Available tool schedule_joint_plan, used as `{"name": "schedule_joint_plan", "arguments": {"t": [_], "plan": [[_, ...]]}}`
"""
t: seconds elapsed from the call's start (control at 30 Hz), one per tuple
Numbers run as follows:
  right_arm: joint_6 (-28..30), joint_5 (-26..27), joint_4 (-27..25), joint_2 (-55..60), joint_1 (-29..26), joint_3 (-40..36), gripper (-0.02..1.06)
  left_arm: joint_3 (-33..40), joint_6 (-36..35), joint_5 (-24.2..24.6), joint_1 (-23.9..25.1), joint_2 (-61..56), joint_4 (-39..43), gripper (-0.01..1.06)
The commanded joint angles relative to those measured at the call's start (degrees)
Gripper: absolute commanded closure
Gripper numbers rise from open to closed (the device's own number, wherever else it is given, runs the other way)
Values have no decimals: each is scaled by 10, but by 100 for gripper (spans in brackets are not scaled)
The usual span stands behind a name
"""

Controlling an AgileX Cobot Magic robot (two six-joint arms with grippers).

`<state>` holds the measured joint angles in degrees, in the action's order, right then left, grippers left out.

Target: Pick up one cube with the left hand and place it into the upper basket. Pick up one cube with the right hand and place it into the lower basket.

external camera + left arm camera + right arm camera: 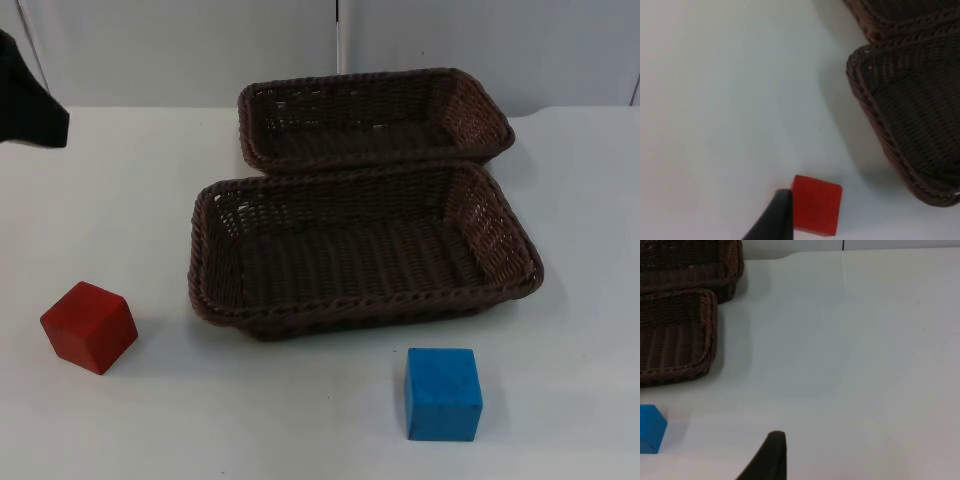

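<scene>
Baskets [365,255] crosswise (long sides touching)

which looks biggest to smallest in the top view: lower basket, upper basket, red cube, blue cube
1. lower basket
2. upper basket, though it sits farther from the camera
3. red cube and blue cube look alike

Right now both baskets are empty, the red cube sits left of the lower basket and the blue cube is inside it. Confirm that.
Wrong on the blue cube: the top view shows it on the table in front of the lower basket, not inside. The rest holds: upper basket empty, red cube left.
</scene>
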<state>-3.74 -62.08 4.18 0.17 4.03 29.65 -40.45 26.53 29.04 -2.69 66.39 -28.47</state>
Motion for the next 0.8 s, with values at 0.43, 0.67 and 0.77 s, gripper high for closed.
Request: {"name": "schedule_joint_plan", "arguments": {"t": [0.43,0.67,0.77], "plan": [[4,3,-2,-2,-3,-1,0,-5,2,-59,2,143,-10,0],[4,3,-2,-2,-3,-1,0,-5,30,-93,2,204,-5,0],[4,3,-2,-2,-3,-1,0,-5,52,-97,2,223,-10,0]]}}
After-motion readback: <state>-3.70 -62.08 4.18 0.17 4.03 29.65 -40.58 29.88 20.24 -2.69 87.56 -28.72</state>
